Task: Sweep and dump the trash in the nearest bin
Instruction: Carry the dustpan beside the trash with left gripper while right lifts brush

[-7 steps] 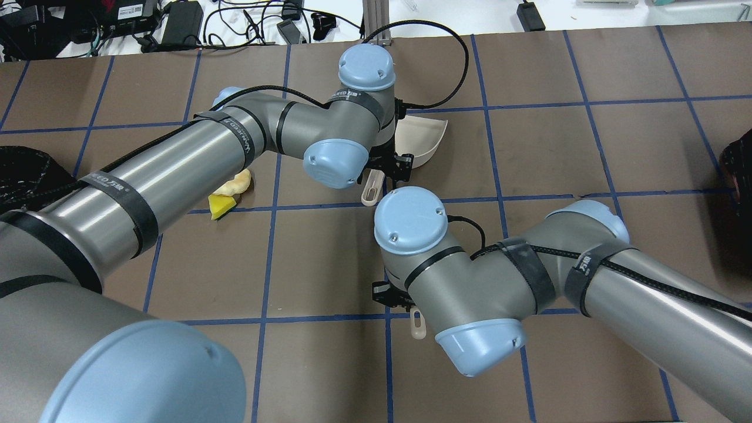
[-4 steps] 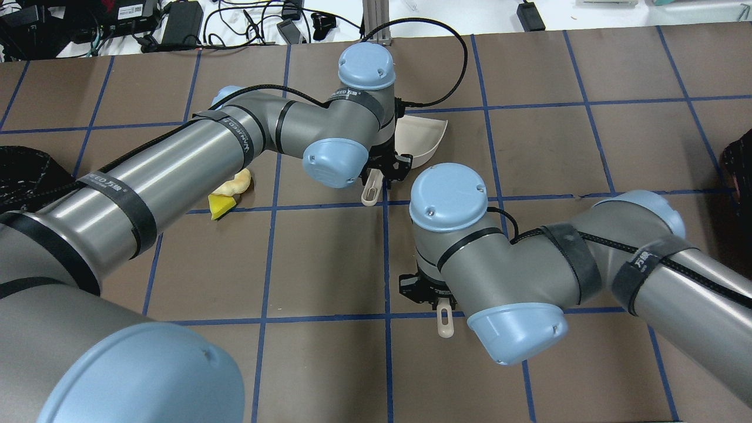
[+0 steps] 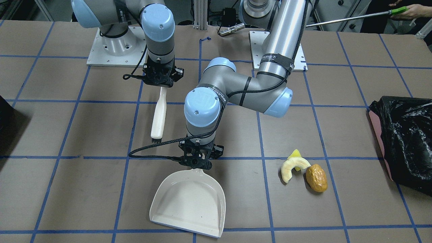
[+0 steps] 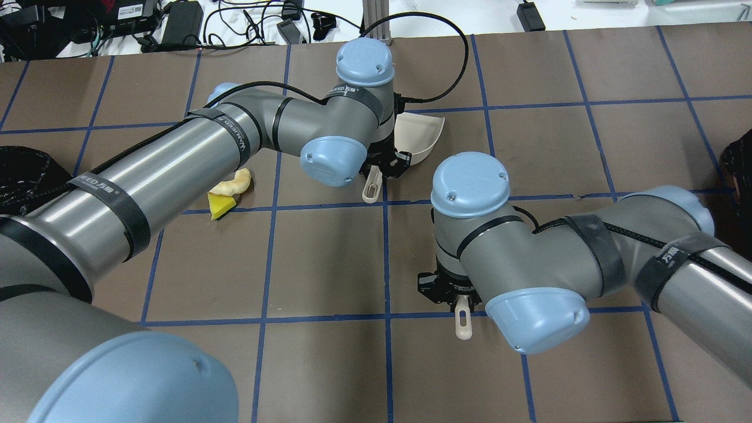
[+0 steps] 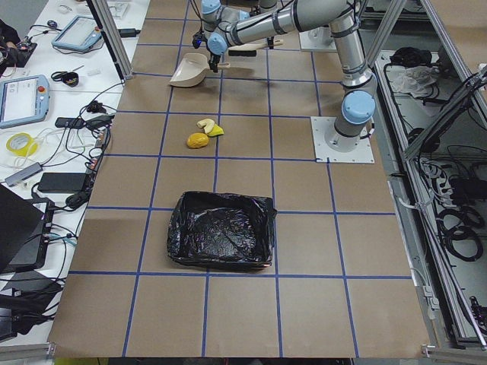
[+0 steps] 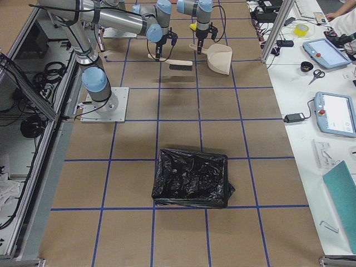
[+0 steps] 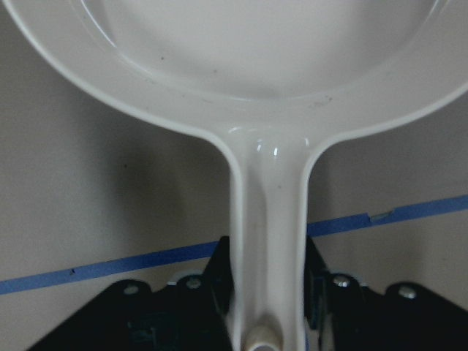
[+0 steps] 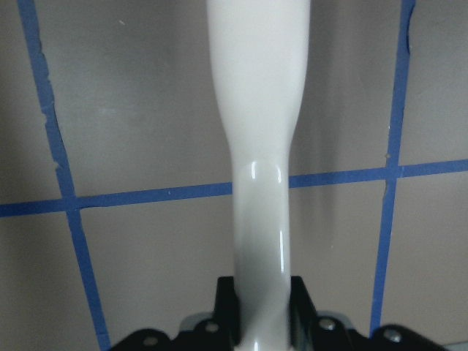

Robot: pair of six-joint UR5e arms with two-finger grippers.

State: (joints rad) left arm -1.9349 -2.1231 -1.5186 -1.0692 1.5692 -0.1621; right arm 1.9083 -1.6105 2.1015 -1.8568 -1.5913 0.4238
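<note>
Brown paper covers the table (image 3: 67, 189), ruled into squares by blue tape lines (image 3: 337, 158). It lies under the jaws of both the left gripper (image 3: 197, 164) and the right gripper (image 3: 161, 82). 1 tape line (image 7: 95, 269) crosses the paper right at the left jaws. Ahead of the right jaws, 1 crosswise line (image 8: 146, 196) meets 2 lengthwise ones, 1 on each side.

A 2nd bag-lined container (image 6: 192, 178) stands well away from the right jaws. Beyond the table edge past the left jaws lie cables (image 4: 235, 23) and a black power brick (image 4: 182, 22). 2 tablets (image 6: 328, 53) rest on the white bench (image 6: 295, 144), and a person's hand (image 3: 406, 10) holds a green-handled rod (image 3: 347, 16). All of these are well apart from both jaws.
</note>
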